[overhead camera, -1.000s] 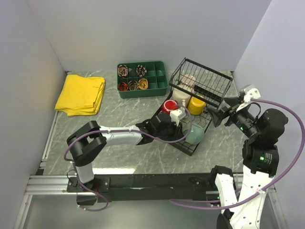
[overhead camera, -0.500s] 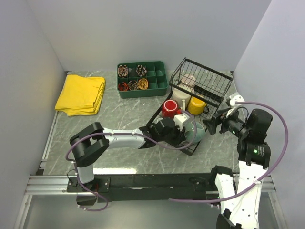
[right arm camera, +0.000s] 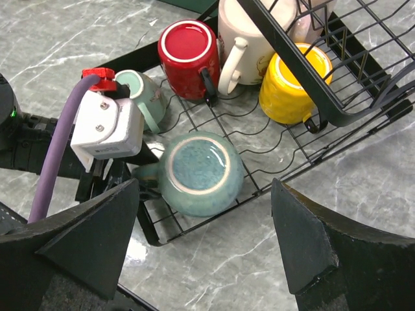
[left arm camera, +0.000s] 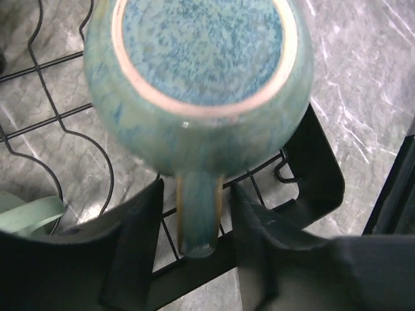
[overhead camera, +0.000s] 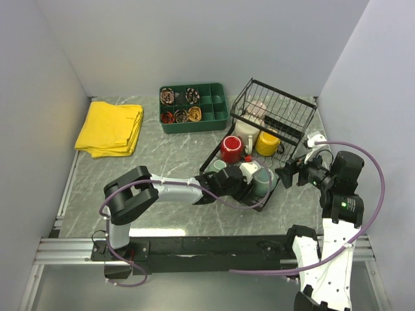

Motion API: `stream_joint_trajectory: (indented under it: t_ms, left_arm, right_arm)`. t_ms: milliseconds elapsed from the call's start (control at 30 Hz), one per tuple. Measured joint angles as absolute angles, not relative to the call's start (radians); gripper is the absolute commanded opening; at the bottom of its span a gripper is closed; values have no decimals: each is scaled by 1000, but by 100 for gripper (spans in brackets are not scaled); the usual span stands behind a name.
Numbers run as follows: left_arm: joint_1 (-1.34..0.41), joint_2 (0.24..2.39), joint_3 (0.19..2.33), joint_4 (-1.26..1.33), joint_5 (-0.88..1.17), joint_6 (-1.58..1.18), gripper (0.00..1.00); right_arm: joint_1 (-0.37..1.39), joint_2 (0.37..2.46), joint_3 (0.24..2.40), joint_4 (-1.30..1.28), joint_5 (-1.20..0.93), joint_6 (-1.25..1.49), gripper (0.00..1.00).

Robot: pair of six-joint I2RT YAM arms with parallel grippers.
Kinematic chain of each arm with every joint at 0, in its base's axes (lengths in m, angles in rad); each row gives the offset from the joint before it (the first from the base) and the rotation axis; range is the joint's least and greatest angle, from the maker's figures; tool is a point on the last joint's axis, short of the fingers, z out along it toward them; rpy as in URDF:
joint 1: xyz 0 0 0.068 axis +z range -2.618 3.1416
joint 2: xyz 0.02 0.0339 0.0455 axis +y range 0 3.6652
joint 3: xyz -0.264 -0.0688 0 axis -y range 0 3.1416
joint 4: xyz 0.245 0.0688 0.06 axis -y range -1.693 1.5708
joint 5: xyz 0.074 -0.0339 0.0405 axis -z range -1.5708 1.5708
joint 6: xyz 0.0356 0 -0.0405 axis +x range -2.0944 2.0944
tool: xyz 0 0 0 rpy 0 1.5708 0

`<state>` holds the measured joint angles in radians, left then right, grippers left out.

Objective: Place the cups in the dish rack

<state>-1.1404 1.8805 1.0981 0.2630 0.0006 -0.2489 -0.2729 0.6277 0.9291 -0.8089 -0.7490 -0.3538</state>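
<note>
The larger teal cup (left arm camera: 201, 78) (right arm camera: 202, 172) (overhead camera: 262, 183) lies bottom-up on the flat base of the black wire dish rack (overhead camera: 279, 107) (right arm camera: 288, 173) (left arm camera: 324, 181). My left gripper (left arm camera: 196, 194) (overhead camera: 249, 178) is open. Its fingers (left arm camera: 139, 233) flank the cup's handle with a gap on each side. The small light teal cup (right arm camera: 146, 97) (overhead camera: 216, 166), red cup (right arm camera: 188, 55) (overhead camera: 231, 148), cream cup (right arm camera: 246, 32) and yellow cup (right arm camera: 295, 81) (overhead camera: 266, 143) also rest on the base. A pinkish cup (overhead camera: 258, 109) sits under the raised tier. My right gripper (right arm camera: 204, 186) (overhead camera: 288, 173) hangs open above the rack's near right corner, holding nothing.
A green compartmented tray (overhead camera: 193, 107) with small items stands behind the rack. A folded yellow cloth (overhead camera: 110, 127) lies at the far left. White walls close in the marbled table on three sides. The left wrist's white camera housing (right arm camera: 107, 123) sits beside the small teal cup.
The left gripper's jaws have spread off the teal cup's handle, leaving the cup resting on the rack base. The right arm has swung nearer and lower toward the rack.
</note>
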Motion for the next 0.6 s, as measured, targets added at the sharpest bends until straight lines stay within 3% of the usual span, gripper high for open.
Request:
stream_joint_trajectory:
  t_ms: [233,267,333,433,467,600]
  left_arm:
    - [-1142,1865,1100,233,-33,-249,65]
    - [-1143,1854,1100,218,-35,-249,72]
    - [-1144,1825,1100,192,-43,-246,75]
    - [-1147,1740,1097,167,-64,-249,79]
    - [-1147,1703,1091,165,-73,-248,87]
    - [-1147,1511,1050,152,-119,-251,97]
  right_arm:
    - [-273,628,929,-809,-748,-353,88]
    - [-274,628,929,-809,-746,-353,89]
    - [-275,628,929,-810,-744,-353,89]
    - [-276,628,934,-824,-738,-354,90]
    - [-276,628,939,-831,-734,-354,94]
    - [-276,627,968,-843,-710,-348,100]
